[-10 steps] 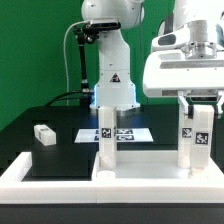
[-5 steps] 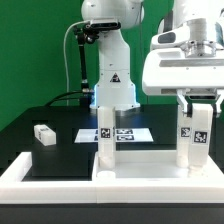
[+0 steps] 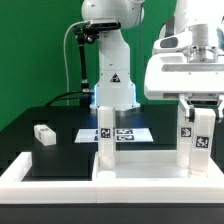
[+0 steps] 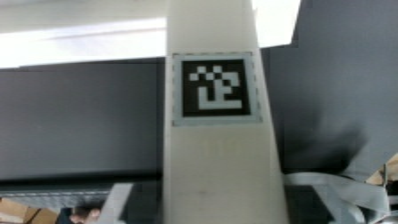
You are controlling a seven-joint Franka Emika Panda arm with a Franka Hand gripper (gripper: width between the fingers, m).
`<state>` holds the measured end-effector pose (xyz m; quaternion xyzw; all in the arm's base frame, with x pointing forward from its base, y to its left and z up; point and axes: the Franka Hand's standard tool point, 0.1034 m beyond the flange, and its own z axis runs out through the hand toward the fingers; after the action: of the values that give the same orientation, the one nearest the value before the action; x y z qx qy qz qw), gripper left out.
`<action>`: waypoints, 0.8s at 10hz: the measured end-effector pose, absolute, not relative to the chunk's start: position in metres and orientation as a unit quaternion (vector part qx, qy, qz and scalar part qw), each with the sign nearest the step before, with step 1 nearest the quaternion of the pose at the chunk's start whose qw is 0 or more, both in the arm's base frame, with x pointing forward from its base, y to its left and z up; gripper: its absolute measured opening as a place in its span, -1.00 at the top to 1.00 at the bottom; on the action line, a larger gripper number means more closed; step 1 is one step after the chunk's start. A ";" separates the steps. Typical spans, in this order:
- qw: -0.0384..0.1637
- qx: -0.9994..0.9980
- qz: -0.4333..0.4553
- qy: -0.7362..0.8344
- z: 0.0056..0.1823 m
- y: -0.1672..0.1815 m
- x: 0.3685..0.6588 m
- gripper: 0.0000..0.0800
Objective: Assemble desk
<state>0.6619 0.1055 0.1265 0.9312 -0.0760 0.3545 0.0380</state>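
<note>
Wrist view: black-and-white tag (image 4: pixel 215 90) on leg (image 4: pixel 214 175)

Plain green wall (image 3: pixel 30 60) fills the rear of the exterior view, flat and evenly lit. Below it is a black table (image 3: pixel 55 150) with a matte top. A low white border wall (image 3: pixel 50 185) lies along the table's near side, bright and slightly blown out. The marker board (image 3: pixel 135 132) lies flat on the black top, mid-table, behind the border wall. Light is bright and diffuse, shadows soft. Wrist view: the same dark tabletop (image 4: pixel 80 120), and a pale bright band (image 4: pixel 89 35) beyond it, too blurred to identify.
</note>
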 end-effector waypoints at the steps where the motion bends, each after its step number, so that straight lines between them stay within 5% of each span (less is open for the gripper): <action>1: 0.039 0.929 0.361 -0.075 0.126 0.105 0.662 0.27; 5: 0.040 0.929 0.361 -0.072 0.126 0.103 0.661 0.09; 7: 0.042 0.929 0.361 -0.070 0.126 0.103 0.661 -0.54; 8: 0.042 0.929 0.360 -0.069 0.126 0.103 0.661 -0.60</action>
<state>0.6609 0.1031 0.1258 0.9293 -0.0691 0.3605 0.0420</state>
